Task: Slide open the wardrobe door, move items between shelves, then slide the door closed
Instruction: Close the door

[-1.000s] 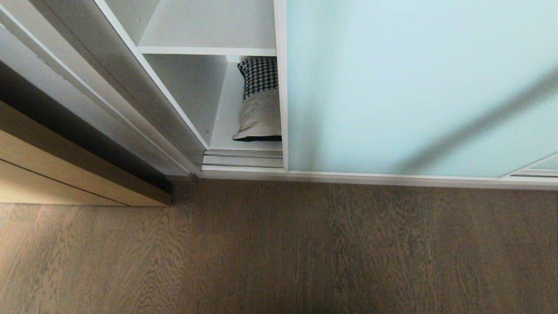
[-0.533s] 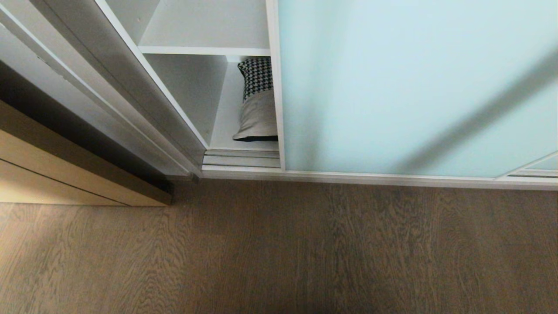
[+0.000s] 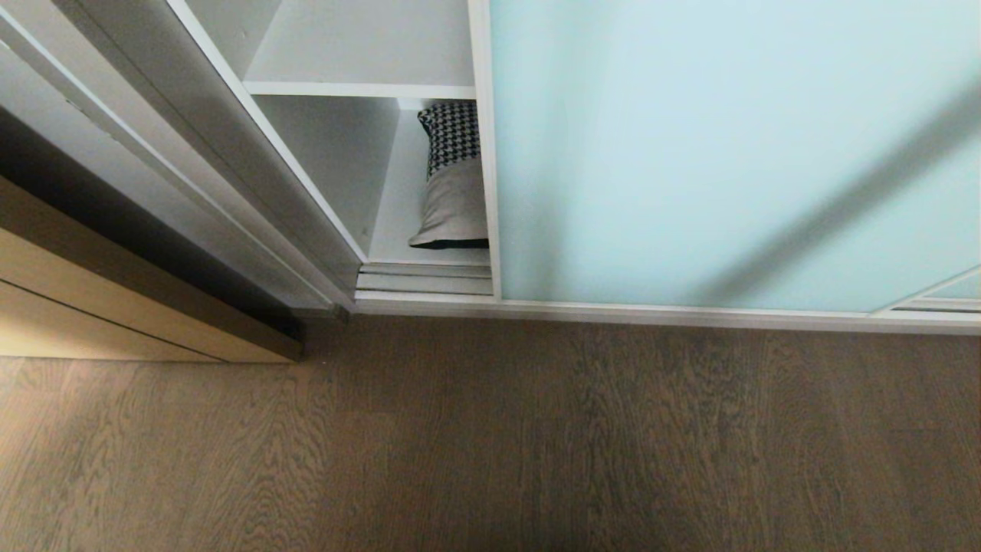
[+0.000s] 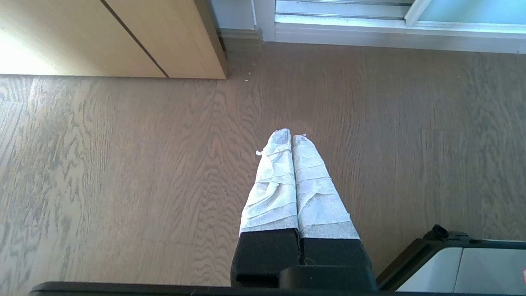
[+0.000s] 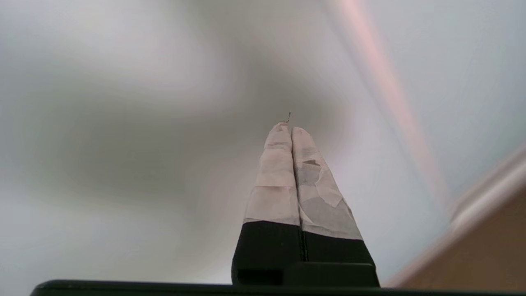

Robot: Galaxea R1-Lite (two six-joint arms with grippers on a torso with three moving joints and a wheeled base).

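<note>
While sliding wardrobe door [image 3: 728, 153] half hides cushion [image 3: 452, 184], blurred glass

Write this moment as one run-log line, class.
door: partly open | cushion: on lower shelf | left gripper: shut, above floor | right gripper: shut, empty

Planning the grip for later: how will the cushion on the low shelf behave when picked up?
The cushion looks soft: its fabric puffs and creases, so it would likely squash and sag in a pinch. Probably light for its bulk. It lies flat, so a nudge may only slide it.
</note>
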